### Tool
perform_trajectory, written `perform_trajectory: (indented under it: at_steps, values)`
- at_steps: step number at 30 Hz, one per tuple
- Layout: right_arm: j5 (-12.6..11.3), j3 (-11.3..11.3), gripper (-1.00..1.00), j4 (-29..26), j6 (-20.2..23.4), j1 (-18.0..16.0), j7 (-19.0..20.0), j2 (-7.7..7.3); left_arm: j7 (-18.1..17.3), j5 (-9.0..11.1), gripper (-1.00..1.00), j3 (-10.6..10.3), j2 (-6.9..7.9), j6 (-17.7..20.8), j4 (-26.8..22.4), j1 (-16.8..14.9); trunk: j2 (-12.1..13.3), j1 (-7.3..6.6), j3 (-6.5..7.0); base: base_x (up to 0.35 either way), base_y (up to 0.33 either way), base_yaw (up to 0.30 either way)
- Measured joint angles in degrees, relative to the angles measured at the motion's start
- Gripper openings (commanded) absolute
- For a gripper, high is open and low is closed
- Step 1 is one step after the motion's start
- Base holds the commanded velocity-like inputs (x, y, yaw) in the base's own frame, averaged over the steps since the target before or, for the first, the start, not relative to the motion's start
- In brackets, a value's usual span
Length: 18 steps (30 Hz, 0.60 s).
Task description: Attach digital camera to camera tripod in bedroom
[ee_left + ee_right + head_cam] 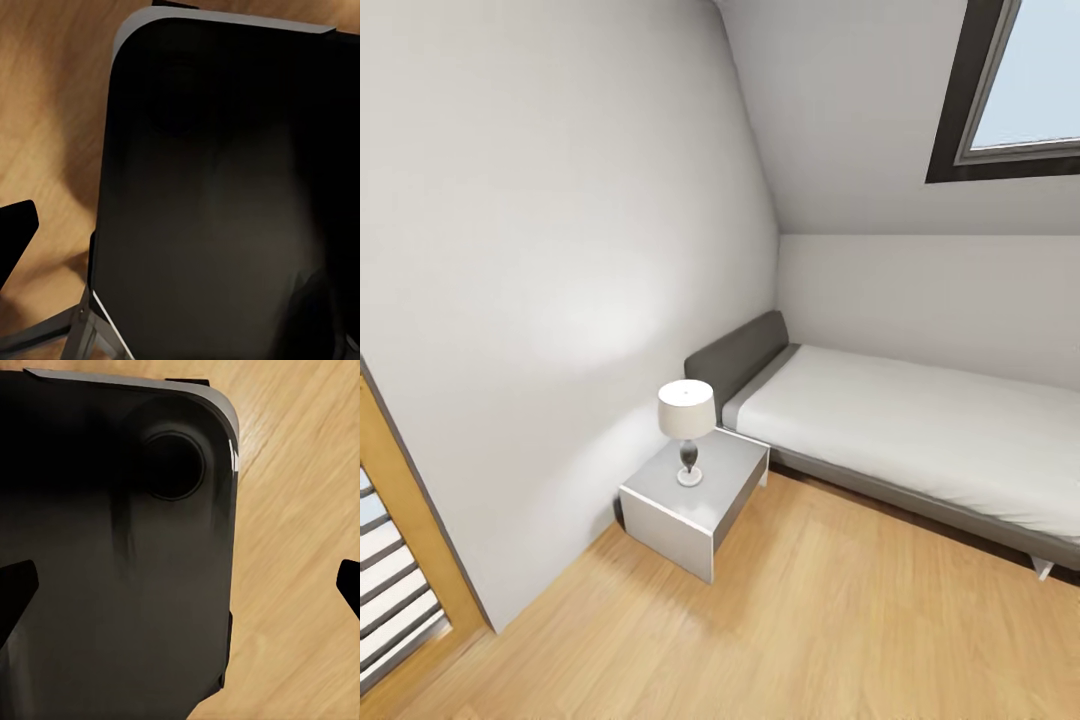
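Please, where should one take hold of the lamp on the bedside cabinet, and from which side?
Probably the slim dark stem of the lamp, under the shade, approached level from the open floor side. The lamp stands upright, its wide shade blocks a grasp from above, and the wall is close behind the cabinet.

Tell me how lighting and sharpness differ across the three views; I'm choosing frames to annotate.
Head view: bright, even and sharp, soft shadow beside the nightstand, lines bowed by the wide lens. Left wrist view: a dark, murky panel, detail lost. Right wrist view: similar dark panel, wood floor slightly soft.
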Motion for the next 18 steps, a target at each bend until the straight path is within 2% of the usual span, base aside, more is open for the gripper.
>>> perform_trajectory:
  at_steps: [18]
  values:
    - [0.0,0.0,1.0,0.0,0.1,0.0,0.0,0.0,0.0,0.1,1.0,0.0,0.05,0.0,0.0,0.0,0.0,0.0,0.0,-0.031,0.0,0.0]
